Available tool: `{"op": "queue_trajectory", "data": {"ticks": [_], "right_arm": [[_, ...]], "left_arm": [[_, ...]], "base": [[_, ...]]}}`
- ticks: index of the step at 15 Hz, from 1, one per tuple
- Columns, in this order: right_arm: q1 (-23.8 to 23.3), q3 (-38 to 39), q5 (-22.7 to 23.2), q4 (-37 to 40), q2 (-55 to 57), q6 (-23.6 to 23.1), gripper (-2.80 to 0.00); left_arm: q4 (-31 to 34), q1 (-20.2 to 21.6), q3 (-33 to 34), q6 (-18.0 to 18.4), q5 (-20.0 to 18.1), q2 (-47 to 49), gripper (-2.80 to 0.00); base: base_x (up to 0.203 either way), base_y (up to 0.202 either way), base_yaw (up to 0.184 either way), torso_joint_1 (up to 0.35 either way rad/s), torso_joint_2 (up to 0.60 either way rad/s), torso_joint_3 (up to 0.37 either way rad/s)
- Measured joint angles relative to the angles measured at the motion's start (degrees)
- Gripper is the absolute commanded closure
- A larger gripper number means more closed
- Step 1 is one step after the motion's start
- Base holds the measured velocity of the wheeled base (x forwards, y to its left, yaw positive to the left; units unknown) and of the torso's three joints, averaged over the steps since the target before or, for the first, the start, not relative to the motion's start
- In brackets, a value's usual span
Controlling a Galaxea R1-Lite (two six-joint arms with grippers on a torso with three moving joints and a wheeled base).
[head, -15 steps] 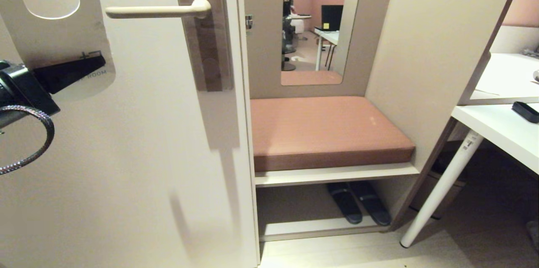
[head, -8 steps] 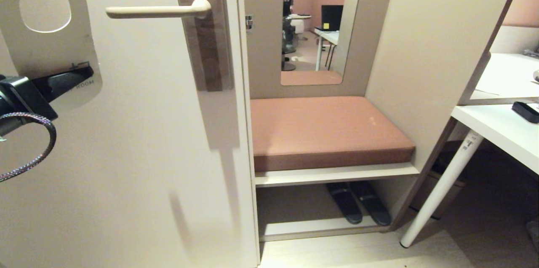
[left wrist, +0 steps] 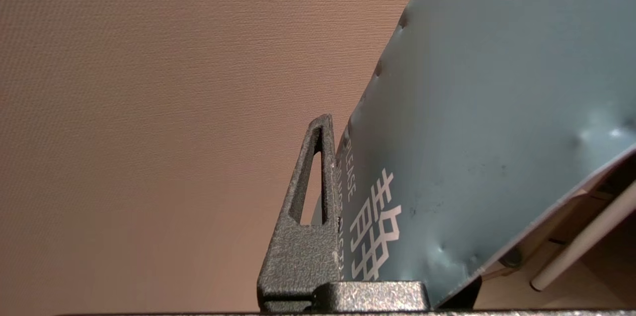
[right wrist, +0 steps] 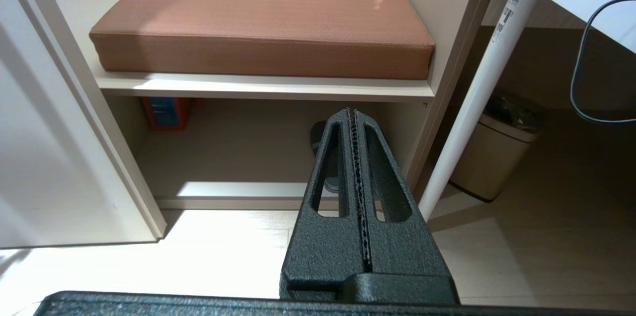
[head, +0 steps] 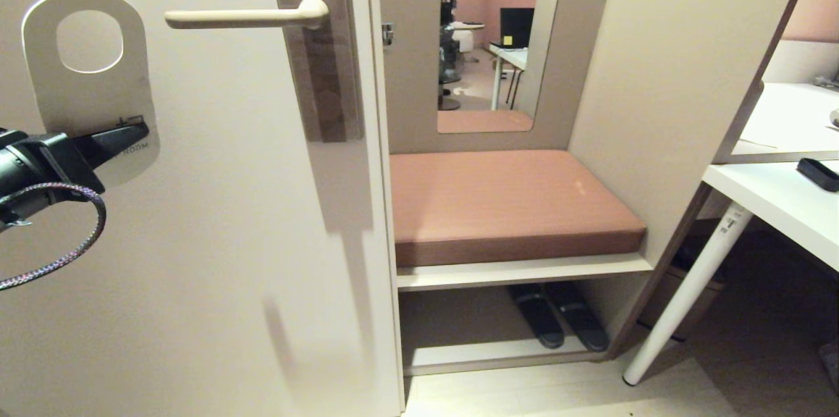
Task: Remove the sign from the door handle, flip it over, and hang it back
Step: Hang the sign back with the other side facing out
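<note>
Off the handle [head: 246, 16] already and turned white face out: sign [head: 88, 82], upright, just left of the lever's free end. Pinched at its lower end by left gripper [head: 128, 135]. Right gripper [right wrist: 354, 122] parked low, jaws closed, empty. Left to do: hanging back.

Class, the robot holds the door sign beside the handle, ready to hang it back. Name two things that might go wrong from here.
1. The left gripper pinches only the sign's bottom end, so the card may pivot or slip.
2. The hole sits left of and slightly below the door handle's free tip; the card's edge may hit it.
</note>
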Motion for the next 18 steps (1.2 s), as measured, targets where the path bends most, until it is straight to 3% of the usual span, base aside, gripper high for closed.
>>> {"op": "queue_trajectory", "data": {"ticks": [7, 13, 18], "right_arm": [[0.0, 0.0, 0.0, 0.0, 0.0, 0.0, 0.00], [0.0, 0.0, 0.0, 0.0, 0.0, 0.0, 0.00], [0.0, 0.0, 0.0, 0.0, 0.0, 0.0, 0.00]], "left_arm": [[0.0, -0.7, -2.6, 0.2, 1.2, 3.5, 0.00], [0.2, -0.7, -6.6, 0.2, 5.6, 7.8, 0.00], [4.9, -2.4, -10.1, -1.2, 10.4, 8.9, 0.00]], "base": [[0.000, 0.000, 0.000, 0.000, 0.00, 0.000], [0.000, 0.000, 0.000, 0.000, 0.00, 0.000], [0.000, 0.000, 0.000, 0.000, 0.00, 0.000]]}}
